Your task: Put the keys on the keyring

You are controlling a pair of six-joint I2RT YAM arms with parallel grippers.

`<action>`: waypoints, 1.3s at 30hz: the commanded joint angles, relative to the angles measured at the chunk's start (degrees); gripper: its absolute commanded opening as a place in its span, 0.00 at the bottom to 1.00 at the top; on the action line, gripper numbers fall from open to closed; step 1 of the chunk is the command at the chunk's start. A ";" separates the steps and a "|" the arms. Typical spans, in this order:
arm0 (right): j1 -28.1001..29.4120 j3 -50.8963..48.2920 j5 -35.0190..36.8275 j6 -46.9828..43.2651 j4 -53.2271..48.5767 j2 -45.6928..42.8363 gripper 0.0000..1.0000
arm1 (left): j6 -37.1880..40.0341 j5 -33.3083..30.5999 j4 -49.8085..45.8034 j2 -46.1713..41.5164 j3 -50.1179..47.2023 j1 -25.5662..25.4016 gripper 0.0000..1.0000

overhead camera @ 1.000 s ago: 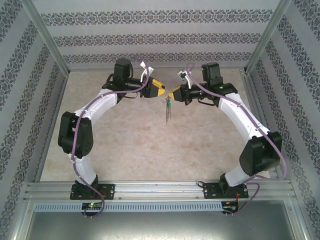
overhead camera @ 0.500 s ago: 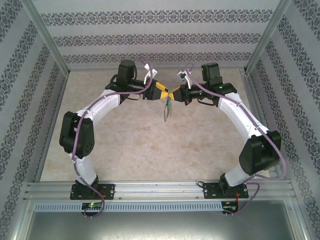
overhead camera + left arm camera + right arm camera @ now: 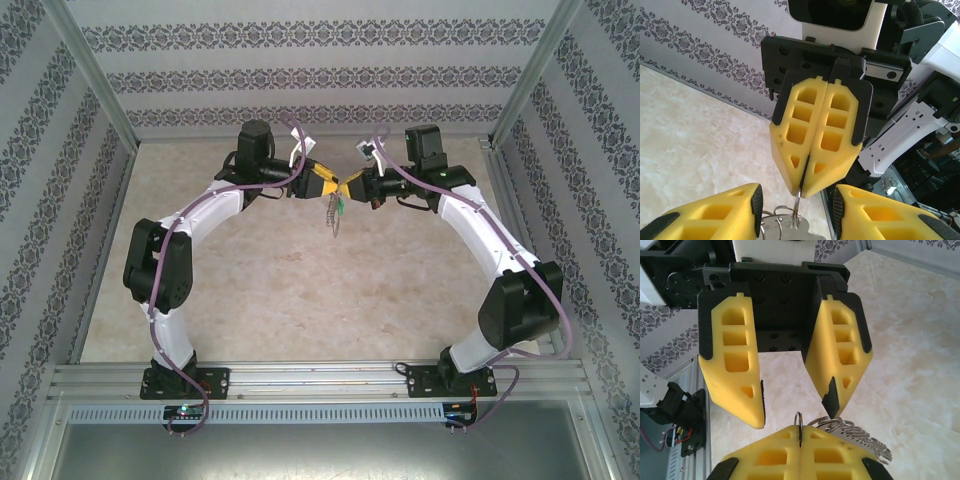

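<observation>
My right gripper (image 3: 347, 189) (image 3: 800, 434) is shut on a thin steel ring of the keyring (image 3: 799, 419), held in the air above the table. Below that ring hangs a flat metal piece with several small rings (image 3: 865, 436). From above, the keyring (image 3: 335, 220) dangles under the two grippers, with the green key (image 3: 341, 205) near its top. My left gripper (image 3: 328, 186) (image 3: 797, 206) is open and faces the right one tip to tip. Its fingers (image 3: 735, 365) straddle the held ring (image 3: 798, 200) without touching it.
The marble-patterned table (image 3: 300, 280) lies well below both grippers. Patterned walls (image 3: 320, 70) close in the back and sides. An aluminium rail (image 3: 320, 380) with both arm bases runs along the near edge.
The left gripper has moved right until it meets the right gripper, with its open fingers now around the ring. The hanging keyring has shifted slightly; the right arm has barely moved.
</observation>
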 commanded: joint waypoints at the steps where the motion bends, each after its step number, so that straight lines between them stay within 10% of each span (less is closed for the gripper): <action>1: -0.85 -0.73 -1.67 -0.87 2.36 -1.83 0.00 | -1.24 0.75 4.65 0.56 -0.55 -0.63 0.41; 31: -1.28 -0.55 -1.65 0.49 4.08 -1.73 0.00 | -2.21 1.25 5.44 2.23 0.78 -1.94 0.23; 39: -1.26 -1.37 -0.84 1.10 4.89 -2.04 0.00 | -21.22 2.01 31.58 4.63 -1.79 -2.10 0.00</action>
